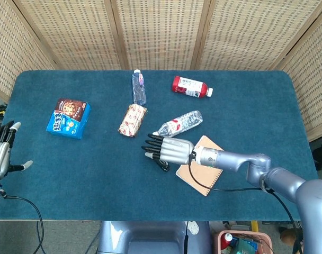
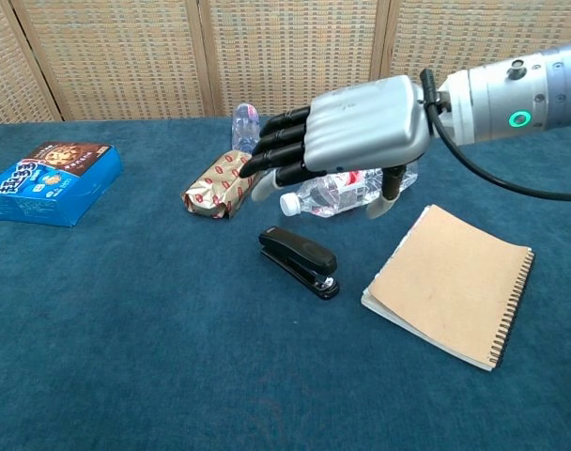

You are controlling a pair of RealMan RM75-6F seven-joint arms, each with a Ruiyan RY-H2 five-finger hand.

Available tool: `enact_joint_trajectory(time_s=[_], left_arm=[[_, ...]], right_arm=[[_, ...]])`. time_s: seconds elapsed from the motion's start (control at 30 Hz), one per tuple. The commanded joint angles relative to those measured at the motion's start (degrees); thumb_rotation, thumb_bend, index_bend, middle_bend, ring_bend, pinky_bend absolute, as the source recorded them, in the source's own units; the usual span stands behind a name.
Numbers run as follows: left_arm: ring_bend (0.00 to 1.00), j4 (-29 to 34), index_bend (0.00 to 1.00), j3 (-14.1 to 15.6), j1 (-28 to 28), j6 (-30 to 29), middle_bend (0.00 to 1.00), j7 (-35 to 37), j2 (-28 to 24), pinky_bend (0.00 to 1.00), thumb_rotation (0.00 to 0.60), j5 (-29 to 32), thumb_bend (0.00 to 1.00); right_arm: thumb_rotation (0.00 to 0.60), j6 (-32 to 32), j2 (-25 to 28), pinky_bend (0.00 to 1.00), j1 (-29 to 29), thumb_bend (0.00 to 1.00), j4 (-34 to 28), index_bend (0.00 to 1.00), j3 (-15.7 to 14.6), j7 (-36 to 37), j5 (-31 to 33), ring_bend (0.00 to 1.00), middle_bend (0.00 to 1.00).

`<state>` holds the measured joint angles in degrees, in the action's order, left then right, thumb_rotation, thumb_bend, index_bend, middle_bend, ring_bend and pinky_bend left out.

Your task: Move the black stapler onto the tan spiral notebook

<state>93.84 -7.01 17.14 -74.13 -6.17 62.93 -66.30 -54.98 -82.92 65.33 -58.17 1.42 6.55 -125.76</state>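
Observation:
The black stapler lies on the blue table, left of the tan spiral notebook. In the head view only its end shows below my right hand. That hand hovers open above the stapler, palm down, fingers spread toward the left, holding nothing. The notebook lies flat, partly covered by my right forearm in the head view. My left hand stays open at the table's left edge, far from both.
A clear water bottle lies just behind the stapler. A gold snack pack, another clear bottle and a blue cookie box lie further back and left, a red bottle further back and right. Wicker screens stand behind the table.

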Motion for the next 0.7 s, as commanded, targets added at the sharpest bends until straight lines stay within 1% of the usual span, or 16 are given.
enact_joint_trajectory(time_s=[0.03, 0.17, 0.3, 0.47, 0.63, 0.7], left_arm=[[0.00, -0.3, 0.00, -0.2, 0.2, 0.8, 0.00, 0.3, 0.0, 0.00, 0.600, 0.4, 0.02], [0.00, -0.8, 0.00, -0.5, 0.4, 2.0, 0.00, 0.8, 0.0, 0.00, 0.600, 1.1, 0.02], [0.00, -1.0, 0.00, -0.7, 0.6, 3.1, 0.00, 1.3, 0.0, 0.00, 0.600, 1.2, 0.02], [0.00, -1.4, 0.00, -0.9, 0.7, 4.0, 0.00, 1.7, 0.0, 0.00, 0.600, 1.5, 0.02], [0.00, -1.7, 0.00, -1.1, 0.8, 4.7, 0.00, 2.1, 0.0, 0.00, 0.600, 1.7, 0.02], [0.00, -1.9, 0.00, -1.3, 0.8, 4.8, 0.00, 2.2, 0.0, 0.00, 0.600, 1.8, 0.02]], right_arm=[[0.600, -1.2, -2.3, 0.00, 2.7, 0.00, 3.4, 0.06, -1.6, -1.0, -2.5, 0.00, 0.00], [0.600, -2.0, -5.6, 0.00, 5.8, 0.00, 7.9, 0.06, -3.8, -0.8, -4.5, 0.00, 0.00], [0.600, -1.4, -8.9, 0.00, 7.6, 0.00, 11.7, 0.09, -5.4, -0.2, -4.0, 0.00, 0.01], [0.600, 0.2, -12.1, 0.00, 8.8, 0.00, 15.7, 0.13, -7.8, 0.4, -3.3, 0.00, 0.07], [0.600, -0.5, -14.3, 0.00, 8.9, 0.00, 18.9, 0.14, -10.0, 1.0, -2.2, 0.00, 0.09], [0.600, -0.6, -14.9, 0.00, 9.0, 0.00, 20.0, 0.17, -10.8, 1.3, -1.8, 0.00, 0.11]])
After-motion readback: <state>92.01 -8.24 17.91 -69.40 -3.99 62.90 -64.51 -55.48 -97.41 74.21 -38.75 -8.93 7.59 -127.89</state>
